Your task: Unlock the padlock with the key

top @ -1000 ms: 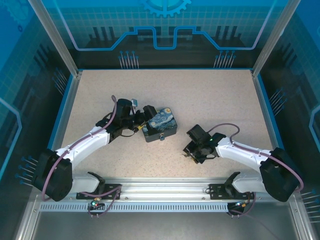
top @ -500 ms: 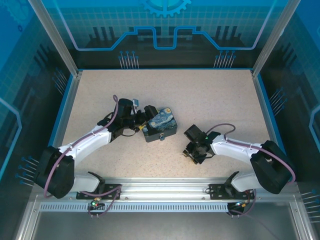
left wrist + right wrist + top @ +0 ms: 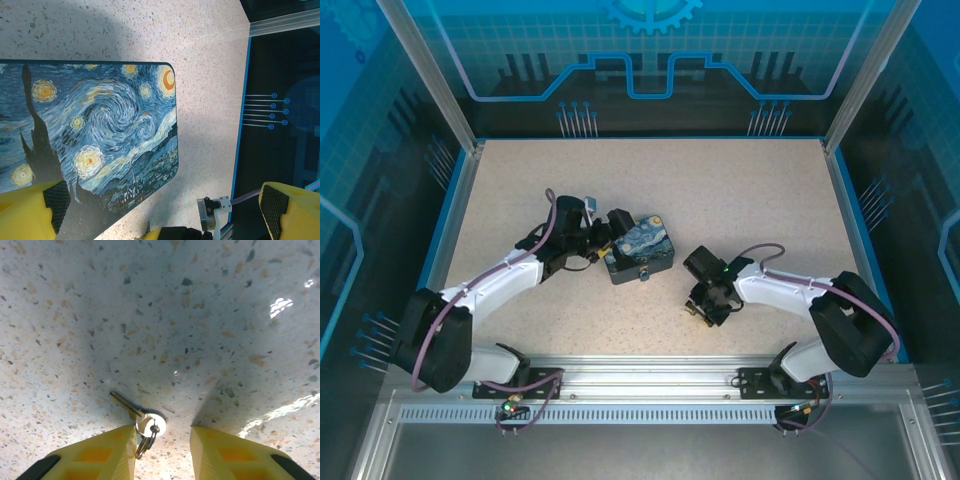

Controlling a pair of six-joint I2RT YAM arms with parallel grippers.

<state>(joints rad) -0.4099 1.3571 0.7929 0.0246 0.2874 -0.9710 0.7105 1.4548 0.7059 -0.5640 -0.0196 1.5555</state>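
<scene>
**Right arm poised over key as left arm waits at painted box**

From above, the left end effector (image 3: 603,243) sits against the Starry Night box (image 3: 642,250) on the speckled counter (image 3: 740,190). The right end effector (image 3: 705,310) points down nearer the front. The padlock is small but visible on the front of the box.

The left wrist camera shows its yellow fingers (image 3: 30,212) spread wide, one overlapping the box's edge, the other well clear.

The right wrist camera shows the key (image 3: 131,410) flat on the counter, its ringed head just beside one finger, off-centre in the open gap. A clean pickup likely means shifting to centre the head, settling low, then closing gently so the thin metal does not skid.
</scene>
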